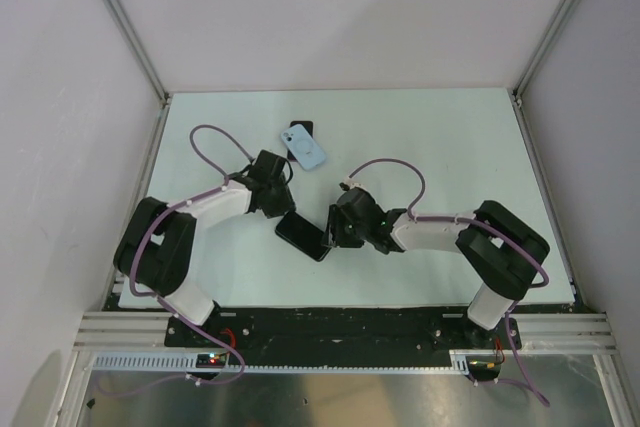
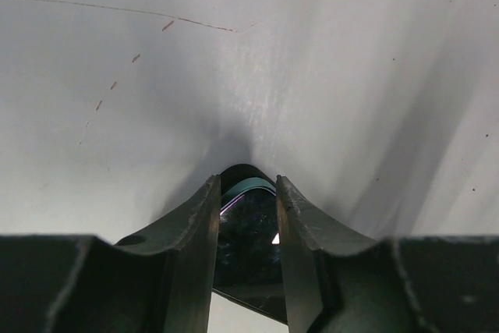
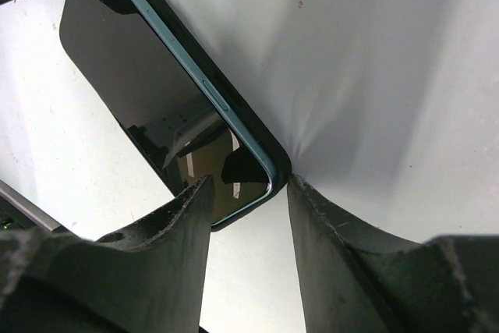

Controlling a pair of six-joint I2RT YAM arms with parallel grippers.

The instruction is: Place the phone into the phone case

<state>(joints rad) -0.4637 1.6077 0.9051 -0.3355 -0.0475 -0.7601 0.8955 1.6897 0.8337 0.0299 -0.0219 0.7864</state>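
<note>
In the top view, the black phone (image 1: 303,235) is near the middle of the table (image 1: 440,137). The left gripper (image 1: 283,214) is at its 10 o'clock end and the right gripper (image 1: 329,237) is at 3 o'clock. The blue phone case (image 1: 310,152) lies apart at 12 o'clock.

In the left wrist view, the phone's end is between the open fingers.

In the right wrist view, the phone's corner (image 3: 195,138) sits between the fingers (image 3: 327,255). I cannot tell if they press it.

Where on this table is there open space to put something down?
Bare: the far right stretch between the phone case and the right wall; the near strip between the phone and the table's front edge. Crowded: the middle, where left gripper and right gripper meet at the phone.
</note>
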